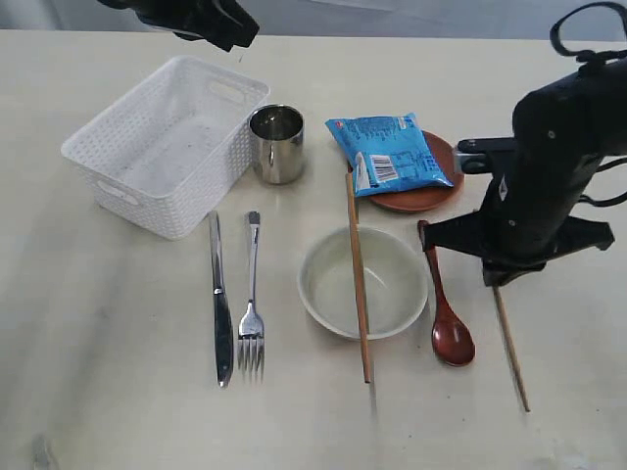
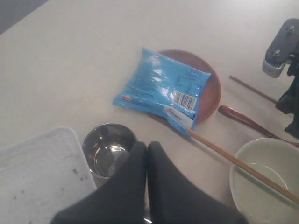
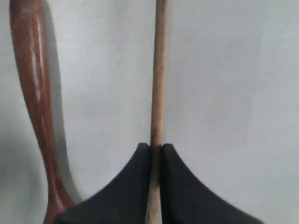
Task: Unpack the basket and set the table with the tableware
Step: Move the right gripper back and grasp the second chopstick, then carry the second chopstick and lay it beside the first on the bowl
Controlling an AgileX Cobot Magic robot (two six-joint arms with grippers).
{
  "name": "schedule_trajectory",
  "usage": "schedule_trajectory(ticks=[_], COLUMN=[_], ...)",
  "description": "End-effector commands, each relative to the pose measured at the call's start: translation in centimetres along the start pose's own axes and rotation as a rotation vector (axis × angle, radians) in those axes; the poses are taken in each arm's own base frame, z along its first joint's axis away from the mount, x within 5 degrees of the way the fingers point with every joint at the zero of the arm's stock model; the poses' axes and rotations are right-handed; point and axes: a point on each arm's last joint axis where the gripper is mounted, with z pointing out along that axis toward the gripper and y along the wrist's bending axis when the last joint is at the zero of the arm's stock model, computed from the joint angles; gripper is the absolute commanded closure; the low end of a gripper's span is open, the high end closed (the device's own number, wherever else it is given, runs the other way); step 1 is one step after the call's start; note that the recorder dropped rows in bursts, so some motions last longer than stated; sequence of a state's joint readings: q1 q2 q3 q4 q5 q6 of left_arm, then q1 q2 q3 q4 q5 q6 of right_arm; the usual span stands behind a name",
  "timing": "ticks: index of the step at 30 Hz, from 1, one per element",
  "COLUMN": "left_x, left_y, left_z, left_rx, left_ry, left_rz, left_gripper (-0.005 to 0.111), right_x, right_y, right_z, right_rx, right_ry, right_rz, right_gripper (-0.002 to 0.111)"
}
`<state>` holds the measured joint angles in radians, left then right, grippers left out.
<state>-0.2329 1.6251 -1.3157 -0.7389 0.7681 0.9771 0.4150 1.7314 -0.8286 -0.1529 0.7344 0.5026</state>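
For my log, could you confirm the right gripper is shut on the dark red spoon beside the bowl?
Not the dark red spoon: the right wrist view shows the right gripper shut on a wooden chopstick, with that spoon lying free alongside, beside the bowl.

White woven-look basket (image 1: 211,186), shiny steel cup (image 1: 279,152), blue snack packet (image 1: 390,152), reddish-brown plate (image 1: 421,200), cream bowl (image 1: 392,289), dark red spoon (image 1: 453,338)

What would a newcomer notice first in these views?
The blue snack packet stands out, lying on the reddish-brown plate beyond the bowl in the exterior view. One chopstick lies across the bowl, while the right gripper is shut on the other chopstick beside the dark red spoon. The white basket at the left is empty.
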Motion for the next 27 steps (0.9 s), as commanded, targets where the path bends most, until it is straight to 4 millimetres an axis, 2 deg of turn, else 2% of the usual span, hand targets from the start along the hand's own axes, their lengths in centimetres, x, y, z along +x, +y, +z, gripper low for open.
schedule_trajectory(ticks=[1,5,8,17,22,27], left_x=[0.1,0.1,0.1,0.1,0.1,0.1], left_y=[0.0,0.0,0.0,0.0,0.0,0.0], left_z=[0.0,0.0,0.0,0.0,0.0,0.0], left_rx=[-0.004,-0.003,-0.003,-0.003,-0.003,-0.003], left_ry=[-0.002,-0.003,-0.003,-0.003,-0.003,-0.003], left_rz=[-0.015,-0.02,-0.02,-0.02,-0.02,-0.02], left_gripper=[0.107,0.107,0.107,0.107,0.107,0.107], right_x=[0.1,0.7,1.0,1.2,1.2,1.2], right_y=[-0.6,0.3,1.6,6.2,7.1,7.3], right_z=[-4.5,-7.3,-8.0,-6.6,-5.3,-4.9], right_rx=[-0.021,-0.13,-0.194,-0.332,-0.325,-0.336], right_ry=[-0.078,-0.182,-0.217,-0.245,-0.208,-0.189], right_rz=[0.025,0.032,0.014,-0.029,-0.035,-0.017], right_gripper=[0.109,0.109,0.109,0.109,0.109,0.109])
